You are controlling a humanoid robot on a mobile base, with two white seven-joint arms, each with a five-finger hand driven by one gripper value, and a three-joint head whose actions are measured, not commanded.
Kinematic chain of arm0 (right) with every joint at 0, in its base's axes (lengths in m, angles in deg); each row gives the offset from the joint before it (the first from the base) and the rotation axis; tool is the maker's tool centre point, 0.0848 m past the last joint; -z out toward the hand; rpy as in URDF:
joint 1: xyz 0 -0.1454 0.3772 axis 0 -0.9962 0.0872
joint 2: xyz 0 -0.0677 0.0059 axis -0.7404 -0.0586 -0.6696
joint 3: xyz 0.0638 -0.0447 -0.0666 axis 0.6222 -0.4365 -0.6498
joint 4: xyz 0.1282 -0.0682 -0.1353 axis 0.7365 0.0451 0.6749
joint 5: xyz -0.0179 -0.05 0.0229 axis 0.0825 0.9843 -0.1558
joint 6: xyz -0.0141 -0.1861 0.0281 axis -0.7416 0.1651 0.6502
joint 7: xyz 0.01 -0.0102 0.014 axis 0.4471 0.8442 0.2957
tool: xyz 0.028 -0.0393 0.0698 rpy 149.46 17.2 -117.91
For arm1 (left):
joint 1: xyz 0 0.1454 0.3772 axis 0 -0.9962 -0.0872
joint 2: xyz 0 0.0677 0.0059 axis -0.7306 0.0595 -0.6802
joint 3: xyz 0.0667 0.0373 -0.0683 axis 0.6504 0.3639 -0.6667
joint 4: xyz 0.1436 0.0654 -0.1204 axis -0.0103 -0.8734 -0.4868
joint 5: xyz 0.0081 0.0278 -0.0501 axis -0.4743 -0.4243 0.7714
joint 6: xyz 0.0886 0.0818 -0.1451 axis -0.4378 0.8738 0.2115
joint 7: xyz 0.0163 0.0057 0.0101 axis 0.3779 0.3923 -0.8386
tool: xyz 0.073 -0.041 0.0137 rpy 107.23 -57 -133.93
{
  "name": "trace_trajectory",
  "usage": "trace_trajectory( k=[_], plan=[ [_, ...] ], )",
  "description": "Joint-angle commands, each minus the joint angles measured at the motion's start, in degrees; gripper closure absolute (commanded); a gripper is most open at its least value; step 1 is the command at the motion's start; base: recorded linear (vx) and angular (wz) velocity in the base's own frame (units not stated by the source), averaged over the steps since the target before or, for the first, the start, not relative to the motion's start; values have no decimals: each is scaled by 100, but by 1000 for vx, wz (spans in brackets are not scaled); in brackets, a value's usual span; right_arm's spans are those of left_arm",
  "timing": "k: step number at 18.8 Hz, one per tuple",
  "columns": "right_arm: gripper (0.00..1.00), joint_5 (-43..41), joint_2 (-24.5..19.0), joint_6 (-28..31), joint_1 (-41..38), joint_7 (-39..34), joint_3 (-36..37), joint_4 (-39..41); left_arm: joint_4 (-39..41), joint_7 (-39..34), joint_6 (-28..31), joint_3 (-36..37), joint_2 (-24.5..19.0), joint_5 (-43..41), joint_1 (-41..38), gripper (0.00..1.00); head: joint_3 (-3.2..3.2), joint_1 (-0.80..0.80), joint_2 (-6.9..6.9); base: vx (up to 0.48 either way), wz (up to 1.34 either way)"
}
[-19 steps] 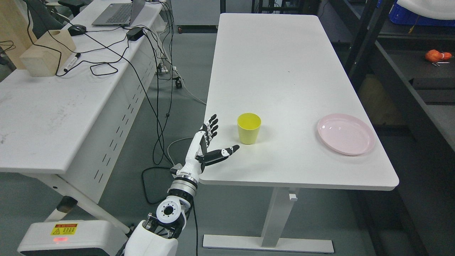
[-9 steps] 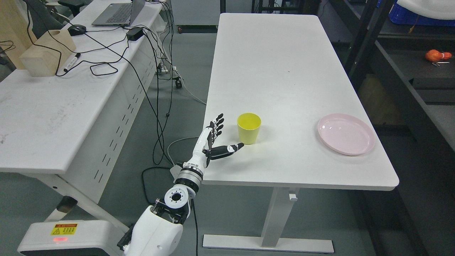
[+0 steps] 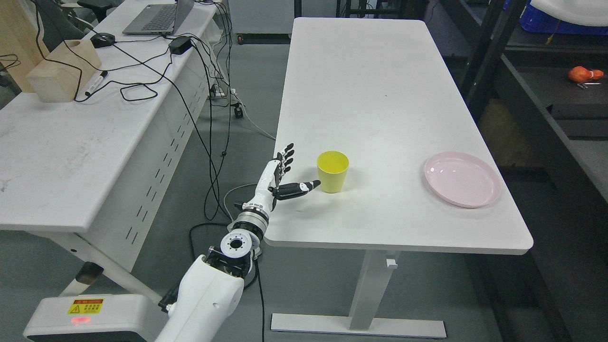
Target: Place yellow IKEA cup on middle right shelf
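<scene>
The yellow cup (image 3: 332, 171) stands upright on the white table (image 3: 370, 95), near its front left part. My left hand (image 3: 295, 172) is just left of the cup at the table's left edge, open, with the fingers spread upward and the thumb stretched toward the cup's lower side. The thumb tip is very close to the cup; I cannot tell whether it touches. Nothing is held. The dark shelf unit (image 3: 546, 109) stands along the right side of the table. My right arm does not show.
A pink plate (image 3: 462, 179) lies on the table's front right. An orange object (image 3: 584, 74) rests on a shelf at the right. To the left is a second desk (image 3: 71, 142) with a laptop (image 3: 159, 18), cables and a wooden box (image 3: 64, 70).
My left arm has reached forward, so the hand sits farther along the table's left edge. The thumb has closed in on the cup. The cup and plate stayed put.
</scene>
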Motion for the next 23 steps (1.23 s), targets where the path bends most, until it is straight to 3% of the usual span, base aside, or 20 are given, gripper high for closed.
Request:
trace_trajectory(
  k=[1,6,16,23],
  plan=[
    [1,-141,100,-5,-79,4,-97,0,-632,18,-123,167,-98,11,229,1,0,0,0,0,0],
    [1,-141,100,-5,-79,4,-97,0,-588,18,-449,527,-98,11,220,1,0,0,0,0,0],
    [1,-141,100,-5,-79,4,-97,9,-667,18,-405,958,-98,20,404,1,0,0,0,0,0],
    [1,-141,100,-5,-79,4,-97,0,-676,18,-396,713,-98,46,404,1,0,0,0,0,0]
  ],
)
